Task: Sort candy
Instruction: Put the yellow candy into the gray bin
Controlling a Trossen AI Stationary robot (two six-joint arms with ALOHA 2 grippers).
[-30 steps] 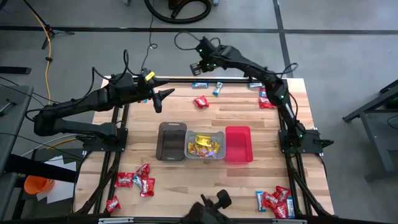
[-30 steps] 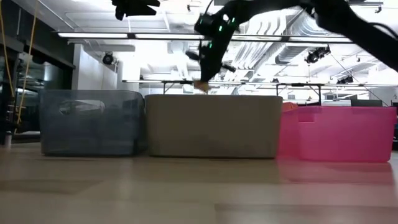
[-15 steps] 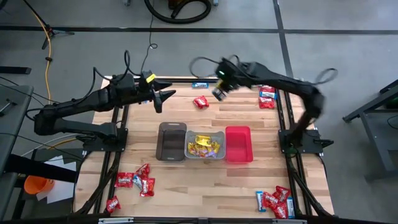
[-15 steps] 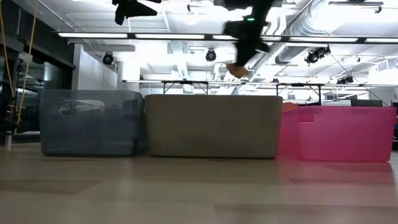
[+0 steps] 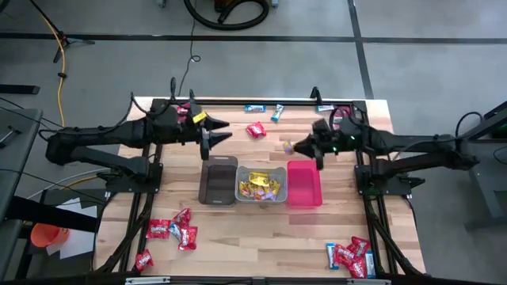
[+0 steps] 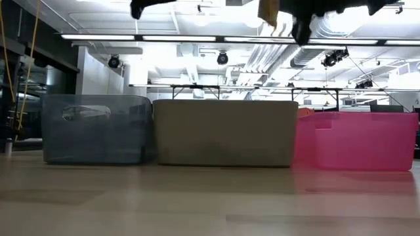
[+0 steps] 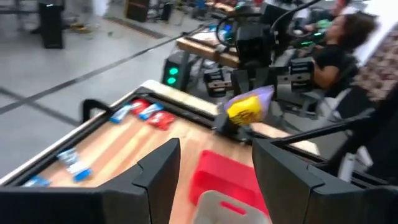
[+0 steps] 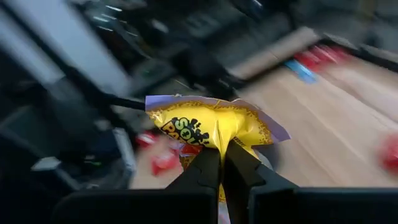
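Note:
My right gripper hangs above the table just beyond the far rim of the pink bin, shut on a yellow candy packet. The same packet shows ahead of my left gripper's fingers in the left wrist view and at the top of the low view. My left gripper is open and holds nothing, above the far side of the brown bin. The grey bin between them holds several yellow packets. My right gripper pinches the yellow packet by its middle between its two fingers. The fingers come in about level from the table's right side. The packet sticks out beyond the fingertips, lifted clear of the table and the bins.
Loose candy lies on the wood: a red packet and blue bars near the far edge, red packets near the left front and the right front. A person sits beyond the table.
My right gripper has swung from the table's far edge toward the near side and the bins, tipping from pointing down to about level, carrying the yellow packet clear of the table. My left gripper has shifted a little toward the near side and rolled.

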